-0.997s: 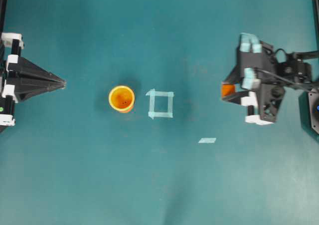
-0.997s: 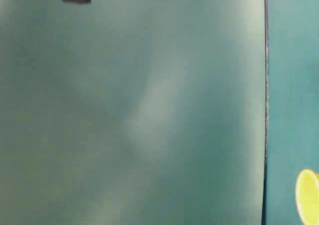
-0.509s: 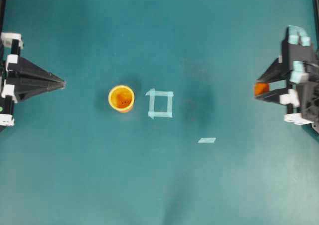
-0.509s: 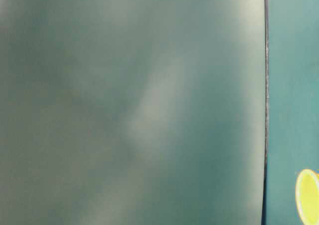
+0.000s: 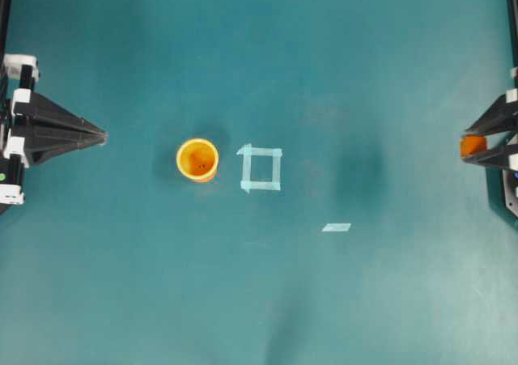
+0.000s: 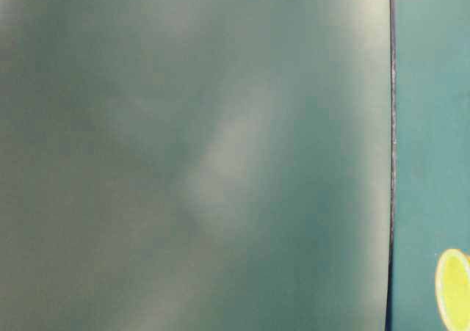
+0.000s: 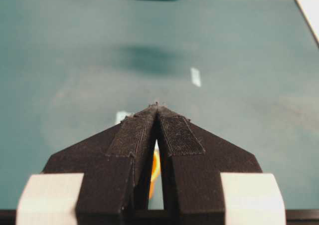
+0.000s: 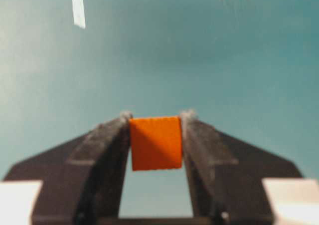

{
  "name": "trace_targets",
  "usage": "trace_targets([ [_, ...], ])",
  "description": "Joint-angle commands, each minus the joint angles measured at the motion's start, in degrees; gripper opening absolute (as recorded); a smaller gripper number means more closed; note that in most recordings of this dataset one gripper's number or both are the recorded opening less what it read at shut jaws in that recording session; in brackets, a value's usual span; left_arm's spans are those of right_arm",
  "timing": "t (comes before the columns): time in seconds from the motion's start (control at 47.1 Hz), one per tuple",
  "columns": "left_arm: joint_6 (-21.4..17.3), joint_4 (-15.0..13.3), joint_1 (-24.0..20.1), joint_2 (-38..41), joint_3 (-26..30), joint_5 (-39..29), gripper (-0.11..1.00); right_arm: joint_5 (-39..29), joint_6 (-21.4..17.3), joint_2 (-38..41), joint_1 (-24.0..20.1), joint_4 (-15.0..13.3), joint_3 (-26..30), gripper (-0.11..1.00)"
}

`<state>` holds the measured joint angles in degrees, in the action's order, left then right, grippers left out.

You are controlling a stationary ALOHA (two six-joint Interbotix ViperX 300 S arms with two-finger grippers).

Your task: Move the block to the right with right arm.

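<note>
While the right gripper (image 8: 155, 116) pinches the block (image 8: 155, 143) at the table's (image 5: 267, 300) far right edge, releasing there could drop it off; left gripper (image 7: 156, 107) rests closed.

The left gripper (image 7: 156, 108) is matte black, its two fingers (image 7: 129, 135) wedge-shaped and tapering to a point, their inner faces lined with coarse, gritty black padding. White blocks sit at the base at 7 and 5 o'clock. The right gripper (image 8: 155, 116) has the same black tapered fingers (image 8: 107, 135) and pale base blocks.
</note>
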<state>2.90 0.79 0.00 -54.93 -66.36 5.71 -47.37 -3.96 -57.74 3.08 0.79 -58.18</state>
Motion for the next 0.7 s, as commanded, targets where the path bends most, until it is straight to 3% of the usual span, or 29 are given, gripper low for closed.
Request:
trace_targets([
  [0.0,0.18,0.09,-0.09,0.44,1.76,0.26,0.00,-1.93,0.09,-1.67,0.00,0.26,0.44,0.40],
  [0.361,0.18,0.09,-0.09,0.44,1.76,0.26,0.00,-11.43,0.00,-10.37,0.00,0.35,0.70,0.40],
  [0.679,0.18,0.00,-0.09,0.44,1.76,0.18,0.00,-15.64,-1.23,-14.15,0.00,0.35,0.53,0.40],
])
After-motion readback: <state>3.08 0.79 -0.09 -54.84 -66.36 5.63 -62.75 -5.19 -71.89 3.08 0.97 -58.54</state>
